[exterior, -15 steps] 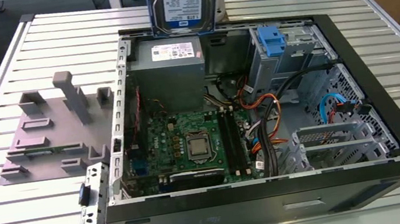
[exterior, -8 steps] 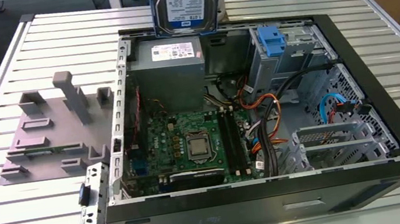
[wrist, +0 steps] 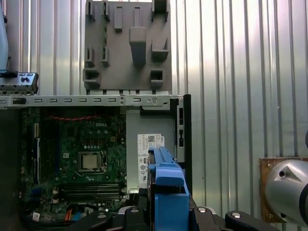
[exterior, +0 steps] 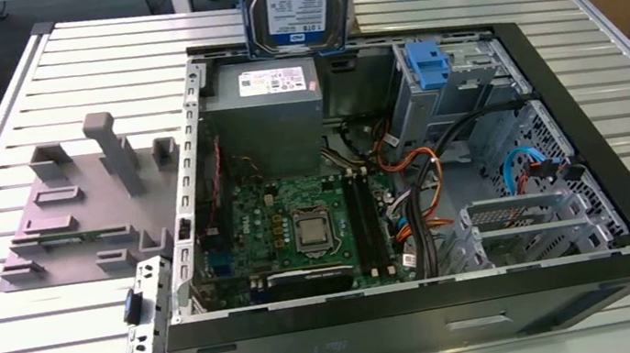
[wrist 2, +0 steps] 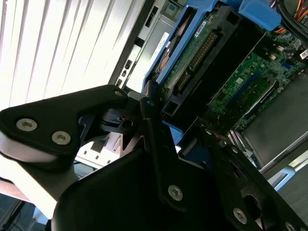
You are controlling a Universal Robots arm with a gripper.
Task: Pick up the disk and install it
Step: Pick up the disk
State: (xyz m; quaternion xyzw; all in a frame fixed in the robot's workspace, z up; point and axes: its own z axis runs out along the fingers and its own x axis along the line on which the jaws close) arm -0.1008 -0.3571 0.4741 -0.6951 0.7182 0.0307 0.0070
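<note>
First wrist view: the gripper point(wrist: 168, 215) is drawn in to the disk's width. Its black links flank the blue rail of the disk point(wrist: 167, 180), which it has clamped. Straight beneath the gripper I see the power supply point(wrist: 149, 144) at the edge of the open computer case point(wrist: 96, 100). The motherboard point(wrist: 82, 159) lies lower and off to one side. The grey slotted holder point(wrist: 127, 45) rests on the table point(wrist: 231, 72) outside the case, well apart from the gripper.

Second wrist view: jaws closed against the disk's blue rails. Its green circuit-board face shows just past the gripper, with the motherboard farther below.

Exterior view: the disk hangs upright, label showing, clear of the case and above its power-supply end. The blue bracket point(exterior: 429, 63) on the drive bay sits below the disk, near but apart.
</note>
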